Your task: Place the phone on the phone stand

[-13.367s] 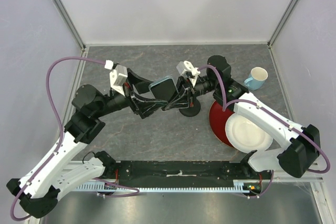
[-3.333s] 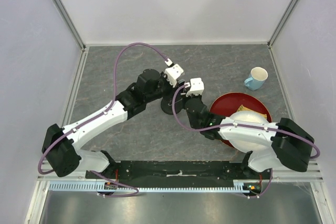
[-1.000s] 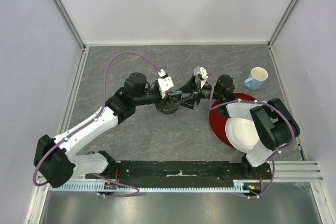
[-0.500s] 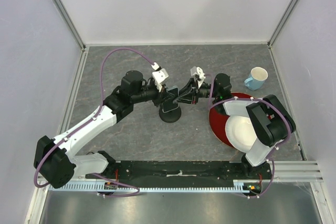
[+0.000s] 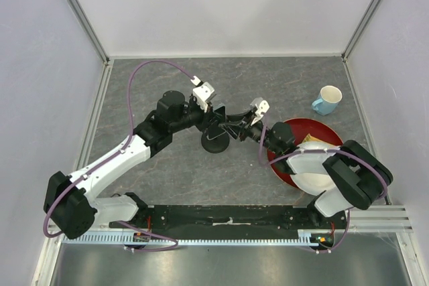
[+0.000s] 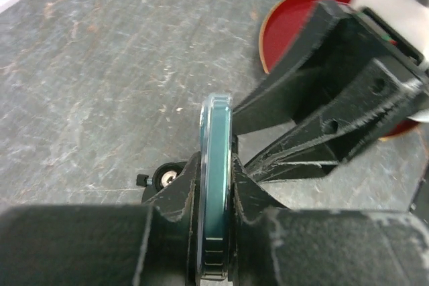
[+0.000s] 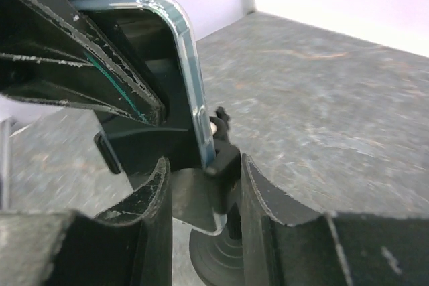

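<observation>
The phone (image 6: 216, 125), a thin slab in a teal-edged case, stands on edge between the fingers of my left gripper (image 6: 216, 163), which is shut on it. The top view shows that left gripper (image 5: 216, 120) just above the black phone stand (image 5: 215, 143). In the right wrist view the phone (image 7: 192, 78) hangs with its lower corner at the stand's cradle (image 7: 226, 159), above the round base (image 7: 214, 256). My right gripper (image 7: 204, 165) straddles the cradle, a finger against each side. From above, the right gripper (image 5: 235, 130) comes in from the stand's right.
A red plate (image 5: 320, 125) lies right of the stand under my right arm, with a white plate (image 5: 314, 173) on its near side. A light blue cup (image 5: 327, 100) stands at the back right. Walls enclose the grey table on three sides.
My right gripper has dropped from beside the phone to the stand's cradle and its jaws stand narrower than a second ago. The left gripper keeps the phone over the stand.
</observation>
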Robot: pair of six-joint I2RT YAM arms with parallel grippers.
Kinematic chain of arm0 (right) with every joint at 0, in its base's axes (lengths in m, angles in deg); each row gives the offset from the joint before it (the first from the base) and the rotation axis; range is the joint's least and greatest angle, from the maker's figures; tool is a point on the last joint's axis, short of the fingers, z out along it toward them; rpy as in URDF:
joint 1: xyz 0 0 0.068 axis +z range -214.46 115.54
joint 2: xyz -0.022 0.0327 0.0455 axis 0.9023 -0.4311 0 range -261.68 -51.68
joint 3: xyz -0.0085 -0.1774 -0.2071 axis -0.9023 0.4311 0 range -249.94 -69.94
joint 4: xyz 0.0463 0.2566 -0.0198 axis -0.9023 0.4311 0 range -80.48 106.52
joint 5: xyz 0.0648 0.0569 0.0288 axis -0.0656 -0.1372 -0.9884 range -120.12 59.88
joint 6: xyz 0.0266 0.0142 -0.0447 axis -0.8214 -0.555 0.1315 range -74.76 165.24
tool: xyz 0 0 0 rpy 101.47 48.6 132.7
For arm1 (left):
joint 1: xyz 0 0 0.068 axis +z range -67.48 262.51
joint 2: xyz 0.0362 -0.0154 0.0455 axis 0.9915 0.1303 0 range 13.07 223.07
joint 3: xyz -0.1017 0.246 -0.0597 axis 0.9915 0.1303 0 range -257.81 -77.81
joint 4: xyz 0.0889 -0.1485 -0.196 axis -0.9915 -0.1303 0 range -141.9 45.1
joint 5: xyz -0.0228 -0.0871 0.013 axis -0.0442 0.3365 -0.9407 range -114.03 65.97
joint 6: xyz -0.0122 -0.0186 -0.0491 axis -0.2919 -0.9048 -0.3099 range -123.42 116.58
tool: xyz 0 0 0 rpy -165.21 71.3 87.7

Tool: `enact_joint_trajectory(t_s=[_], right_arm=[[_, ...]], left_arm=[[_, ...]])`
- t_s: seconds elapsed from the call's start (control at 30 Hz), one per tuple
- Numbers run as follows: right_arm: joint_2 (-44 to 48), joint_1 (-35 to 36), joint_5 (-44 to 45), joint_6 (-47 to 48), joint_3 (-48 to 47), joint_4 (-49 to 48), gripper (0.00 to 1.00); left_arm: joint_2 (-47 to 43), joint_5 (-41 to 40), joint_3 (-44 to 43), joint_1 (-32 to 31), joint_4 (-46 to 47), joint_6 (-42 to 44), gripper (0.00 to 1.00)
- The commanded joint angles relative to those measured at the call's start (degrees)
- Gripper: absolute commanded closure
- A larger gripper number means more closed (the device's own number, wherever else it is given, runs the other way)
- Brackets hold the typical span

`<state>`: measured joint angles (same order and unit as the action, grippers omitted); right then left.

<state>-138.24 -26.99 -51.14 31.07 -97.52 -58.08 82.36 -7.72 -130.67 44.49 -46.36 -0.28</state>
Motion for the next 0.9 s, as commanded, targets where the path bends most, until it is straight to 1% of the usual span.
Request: enact_joint_trajectory(t_s=[0.0,0.1,0.17,0.2,0.23,0.27,0.3,0.33,0.37,0.4,0.43,0.5,0.53,0.6,0.63,0.67,0.7,0.73,0.77,0.83,0.87], right_arm=[[0.6,9.2,24.5,-2.6,-0.7,-13.9,1.0],[-0.9,10.9,24.5,-2.2,-2.3,-13.5,1.0],[-0.5,10.5,21.9,-1.9,-2.3,-13.0,1.0],[0.4,10.3,22.1,-1.6,-1.4,-12.3,0.78],[1.5,9.9,22.8,-1.4,-0.8,-11.7,0.65],[4.4,8.9,23.1,-0.9,0.1,-11.2,0.56],[6.4,8.4,23.6,0.1,2.1,-10.4,0.44],[10.4,7.8,24.5,0.7,3.2,-9.3,0.39],[12.5,6.3,24.8,1.4,4.4,-9.1,0.36],[14.4,5.2,25.1,1.4,6.5,-8.6,0.3],[17.6,2.5,25.2,1.1,7.2,-7.1,0.28],[19.8,-0.8,24.5,-1.2,7.9,-4.6,0.24],[20.4,-4.4,23.3,-2.2,7.7,-2.1,0.23],[19.5,-7.8,14.9,-3.6,6.7,-1.6,0.22],[17.4,-10.6,10.9,-4.4,5.9,-1.7,0.22],[16.2,-11.7,0.6,-4.9,4.8,-1.8,0.21],[14.9,-12.8,-3.6,-5.4,2.5,-1.8,0.21],[12.4,-13.8,-6.7,-6.7,1.5,-1.9,0.21],[11.3,-14.2,-9.3,-7.5,0.8,-2.5,0.21],[9.1,-15.1,-11.4,-9.1,0.9,-6.3,0.2],[8.5,-15.5,-11.8,-10.8,1.0,-7.6,0.2]], left_arm=[[4.4,-16.8,-1.2,0.6,10.1,-5.1,0.98],[4.6,-14.3,-1.3,0.6,9.8,-4.9,0.98],[4.1,-12.3,-1.0,0.7,9.6,-3.7,0.98],[3.7,-11.0,-0.9,0.7,9.6,-3.5,0.98],[3.6,-10.3,-0.8,0.6,9.5,-3.3,0.98],[3.4,-9.4,-0.8,0.6,9.5,-3.2,0.98],[3.1,-9.0,-0.8,0.6,9.5,-3.2,0.98],[3.0,-8.8,-0.8,0.6,9.5,-3.2,0.98],[3.0,-8.7,-0.8,0.6,9.5,-3.2,0.98],[2.9,-8.7,-0.8,0.6,9.4,-3.2,0.98],[2.7,-8.8,-1.0,0.6,9.3,-3.2,0.98],[2.6,-8.1,-1.1,0.7,8.9,-3.2,0.98],[2.6,-7.5,-1.2,0.6,8.8,-1.5,0.98],[2.4,-3.9,-1.5,0.6,8.5,-0.5,0.98],[2.2,-1.7,-1.7,0.6,8.2,0.7,0.98],[1.5,2.7,-1.8,0.6,8.1,1.4,0.98],[1.2,5.0,-1.9,0.6,8.1,2.3,0.98],[0.9,7.0,-1.8,0.6,8.1,3.5,0.98],[0.1,10.6,-1.7,0.6,8.2,4.1,0.98],[-0.2,12.6,-1.5,0.6,8.2,4.9,0.98],[-0.1,12.1,-1.6,0.6,8.2,4.6,0.98]])
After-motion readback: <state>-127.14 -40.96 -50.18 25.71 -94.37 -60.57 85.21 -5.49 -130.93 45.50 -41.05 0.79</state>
